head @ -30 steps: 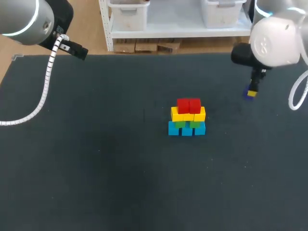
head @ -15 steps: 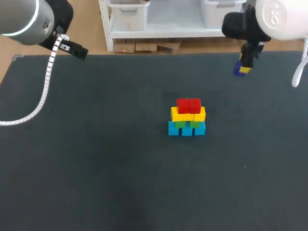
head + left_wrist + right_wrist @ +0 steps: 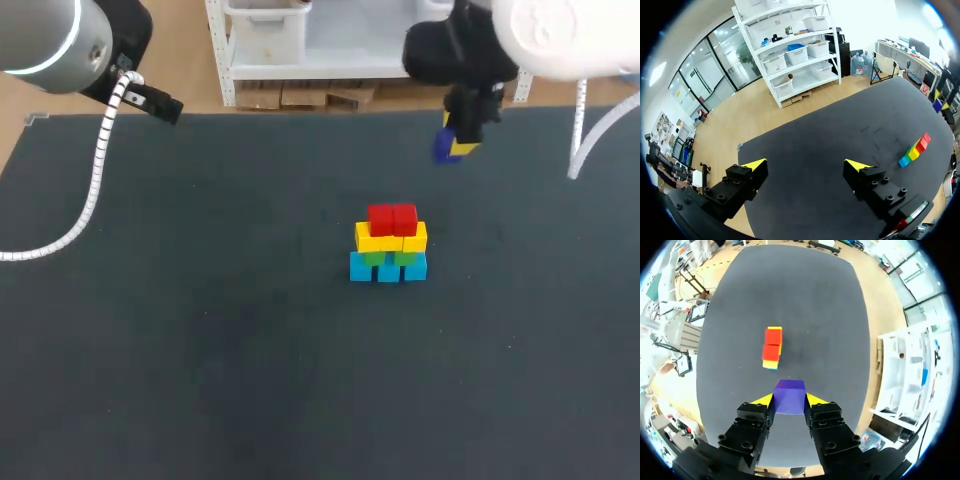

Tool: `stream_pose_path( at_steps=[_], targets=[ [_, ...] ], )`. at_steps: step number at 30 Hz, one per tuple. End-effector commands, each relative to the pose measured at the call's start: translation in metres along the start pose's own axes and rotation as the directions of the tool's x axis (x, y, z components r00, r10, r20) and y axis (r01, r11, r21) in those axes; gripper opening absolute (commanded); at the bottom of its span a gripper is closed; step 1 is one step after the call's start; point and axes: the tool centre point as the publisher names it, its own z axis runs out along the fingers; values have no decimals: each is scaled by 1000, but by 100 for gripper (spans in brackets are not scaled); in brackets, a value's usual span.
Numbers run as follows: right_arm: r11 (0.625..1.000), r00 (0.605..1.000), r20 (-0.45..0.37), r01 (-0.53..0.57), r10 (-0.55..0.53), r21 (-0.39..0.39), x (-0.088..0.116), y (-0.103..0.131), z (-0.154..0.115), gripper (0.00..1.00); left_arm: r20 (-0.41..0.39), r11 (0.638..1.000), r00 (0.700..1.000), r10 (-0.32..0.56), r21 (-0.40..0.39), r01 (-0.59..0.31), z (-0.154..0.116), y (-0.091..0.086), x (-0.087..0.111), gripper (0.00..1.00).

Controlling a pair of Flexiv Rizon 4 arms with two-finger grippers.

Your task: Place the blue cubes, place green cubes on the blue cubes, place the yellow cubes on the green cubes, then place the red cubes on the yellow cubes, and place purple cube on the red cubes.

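**Purple cube in right gripper; stack at mid-table**

The right gripper (image 3: 789, 400) clamps the purple cube (image 3: 789, 394) between both yellow tips, raised over the far part of the table (image 3: 200, 330), apart from the stack. In the stack, blue cubes (image 3: 388, 268) form the base, followed by green cubes (image 3: 389, 257), yellow cubes (image 3: 391, 240) and red cubes (image 3: 392, 219). The left gripper (image 3: 805, 167) hangs spread and empty.

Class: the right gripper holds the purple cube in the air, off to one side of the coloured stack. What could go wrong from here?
1. The two red cubes form a narrow top; the small purple cube, set down off-centre, could tip off.
2. The right gripper, descending too low or sideways, might topple the stacked cubes beneath.
3. Only the yellow fingertips pinch the cube, so it might slip on the way.
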Motion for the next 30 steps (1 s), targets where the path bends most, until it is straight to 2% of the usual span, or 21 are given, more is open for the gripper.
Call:
stream_pose_path(
  at_steps=[1,8,13,30],
  targets=[
    [1000,1000,-11,17,-18,-4,-17,17,6,0,1,1000,1000,1,4,-1,0,1,0,100],
    [998,1000,-21,15,-16,-57,-36,36,23,0,1,1000,1000,1,4,-1,0,1,0,100],
    [997,998,-70,-6,1,-74,-43,44,32,0,1,1000,1000,1,4,-1,0,1,0,100],
    [991,995,-86,-52,41,-125,-55,36,53,0,1,1000,1000,1,4,-1,0,1,0,100]
  ],
)
